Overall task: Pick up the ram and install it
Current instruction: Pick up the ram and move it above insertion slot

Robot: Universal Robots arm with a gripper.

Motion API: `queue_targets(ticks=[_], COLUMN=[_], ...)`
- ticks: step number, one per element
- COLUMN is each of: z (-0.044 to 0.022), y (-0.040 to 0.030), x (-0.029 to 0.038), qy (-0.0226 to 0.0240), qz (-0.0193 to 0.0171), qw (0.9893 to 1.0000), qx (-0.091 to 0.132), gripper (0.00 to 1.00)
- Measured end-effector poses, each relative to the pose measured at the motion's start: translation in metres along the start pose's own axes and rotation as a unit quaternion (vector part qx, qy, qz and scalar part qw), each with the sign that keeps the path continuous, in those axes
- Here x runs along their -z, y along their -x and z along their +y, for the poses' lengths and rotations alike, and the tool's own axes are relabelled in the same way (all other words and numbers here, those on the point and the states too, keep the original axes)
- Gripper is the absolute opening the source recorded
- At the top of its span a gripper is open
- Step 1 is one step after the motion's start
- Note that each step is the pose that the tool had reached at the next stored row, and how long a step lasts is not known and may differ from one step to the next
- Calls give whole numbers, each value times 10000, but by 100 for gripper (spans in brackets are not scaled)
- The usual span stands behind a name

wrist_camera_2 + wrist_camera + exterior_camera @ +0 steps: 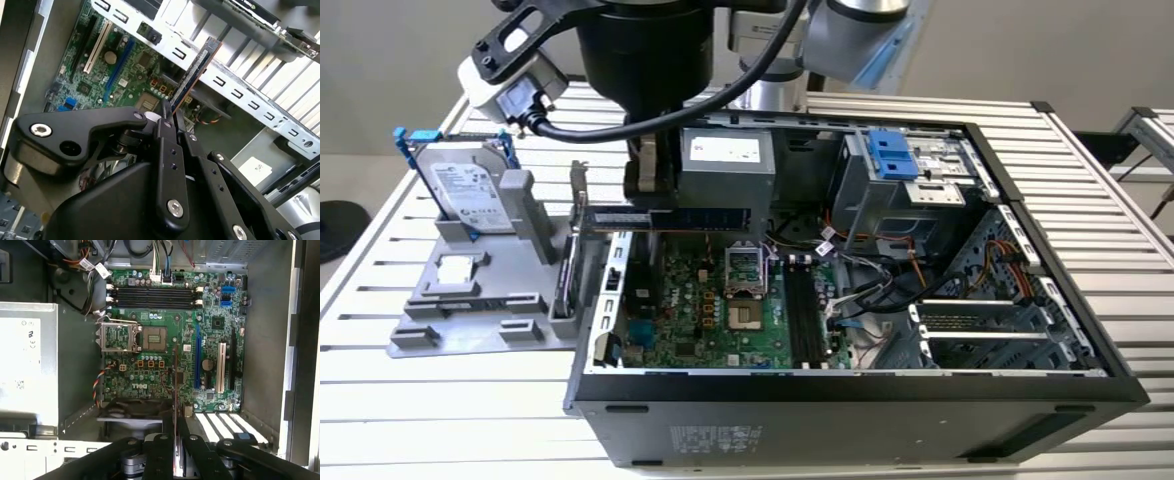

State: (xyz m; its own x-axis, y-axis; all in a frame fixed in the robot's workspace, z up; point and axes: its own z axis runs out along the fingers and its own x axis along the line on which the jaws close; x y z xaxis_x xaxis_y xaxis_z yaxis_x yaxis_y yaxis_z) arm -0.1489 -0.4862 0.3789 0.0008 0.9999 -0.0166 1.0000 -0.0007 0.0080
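Clamped shut on the ram point(194, 70) near its middle, the claw point(170, 120) pinches the thin dark stick between its two black fingers point(167, 150). The stick juts straight out on both sides of the fingertips. In the exterior view the claw point(640, 195) hangs over the open computer case point(854, 385), and the ram point(700, 215) lies level and on edge in the air, reaching away from the claw towards both the exterior view's left and right.

Directly beneath the claw lies the green motherboard point(165, 340). The first wrist view shows the ram point(176, 385) as a thin line running over it, not touching it. Further out from the claw is the square processor socket point(155, 337), and beyond that, well apart from the ram, the row of long black memory slots point(150, 295).

Just behind the claw is the grey power supply box point(727, 165). Outside the case, on the exterior view's left of the claw, a hard drive point(460, 190) stands upright in a grey rack point(467, 300) on the slatted table point(454, 420).
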Motion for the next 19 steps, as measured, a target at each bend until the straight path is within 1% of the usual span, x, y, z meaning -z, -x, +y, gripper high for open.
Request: queue_targets(ticks=[5,19], z=[97,316], y=[0,-1], x=[-3,-8], qy=[0,-2], qz=[0,-1], qw=[10000,9999], qx=[-17,-130], gripper=[0,0])
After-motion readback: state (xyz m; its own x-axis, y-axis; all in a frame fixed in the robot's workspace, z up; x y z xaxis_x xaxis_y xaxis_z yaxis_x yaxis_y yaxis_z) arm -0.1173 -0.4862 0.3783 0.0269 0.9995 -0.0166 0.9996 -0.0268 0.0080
